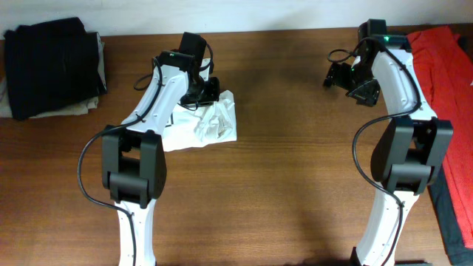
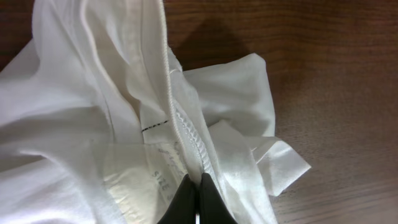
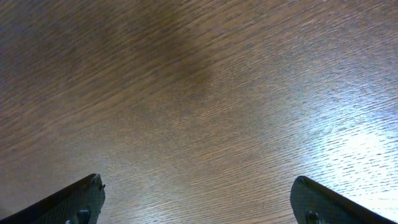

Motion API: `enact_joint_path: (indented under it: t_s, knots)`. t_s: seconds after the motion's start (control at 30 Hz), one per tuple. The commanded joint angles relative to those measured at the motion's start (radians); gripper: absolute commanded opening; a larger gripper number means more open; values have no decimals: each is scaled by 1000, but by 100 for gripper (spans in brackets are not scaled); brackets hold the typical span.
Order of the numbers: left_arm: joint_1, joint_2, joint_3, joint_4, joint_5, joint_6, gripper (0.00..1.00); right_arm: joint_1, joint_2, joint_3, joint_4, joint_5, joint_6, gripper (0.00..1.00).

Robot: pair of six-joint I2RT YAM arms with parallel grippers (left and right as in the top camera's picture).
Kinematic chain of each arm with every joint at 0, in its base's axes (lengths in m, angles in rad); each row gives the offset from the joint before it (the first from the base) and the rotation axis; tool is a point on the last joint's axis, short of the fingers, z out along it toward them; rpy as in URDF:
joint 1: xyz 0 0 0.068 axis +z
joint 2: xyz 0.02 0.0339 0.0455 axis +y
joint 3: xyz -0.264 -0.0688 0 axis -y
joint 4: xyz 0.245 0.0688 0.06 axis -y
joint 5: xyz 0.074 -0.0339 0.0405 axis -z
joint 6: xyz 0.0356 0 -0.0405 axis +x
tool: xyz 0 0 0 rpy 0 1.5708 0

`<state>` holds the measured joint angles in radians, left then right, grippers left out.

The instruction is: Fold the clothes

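The white T-shirt lies bunched and wrinkled on the table at the left. My left gripper is at its far edge, shut on the shirt. In the left wrist view the two black fingers are closed on a stitched hem of the T-shirt, next to a size label. The chest print is hidden. My right gripper is open and empty above bare wood at the far right, well away from the shirt. In the right wrist view its fingers are spread wide over the table.
Folded black clothes sit at the back left corner. A red garment lies along the right edge. The wooden table is bare between the arms.
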<state>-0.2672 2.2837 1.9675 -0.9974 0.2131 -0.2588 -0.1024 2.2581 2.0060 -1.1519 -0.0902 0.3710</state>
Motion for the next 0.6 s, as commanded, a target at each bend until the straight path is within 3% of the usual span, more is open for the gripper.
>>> enact_joint_path:
  t_s: [0.0, 0.23, 0.57]
  knots:
    - [-5, 7, 38, -6, 97, -2, 1, -3, -11, -3, 0, 10, 12, 99]
    - [-42, -11, 126, -129, 146, -2, 1, -3, -11, -3, 0, 10, 12, 99]
    - [-140, -8, 110, -87, 97, -3, 1, -3, -11, -3, 0, 10, 12, 99]
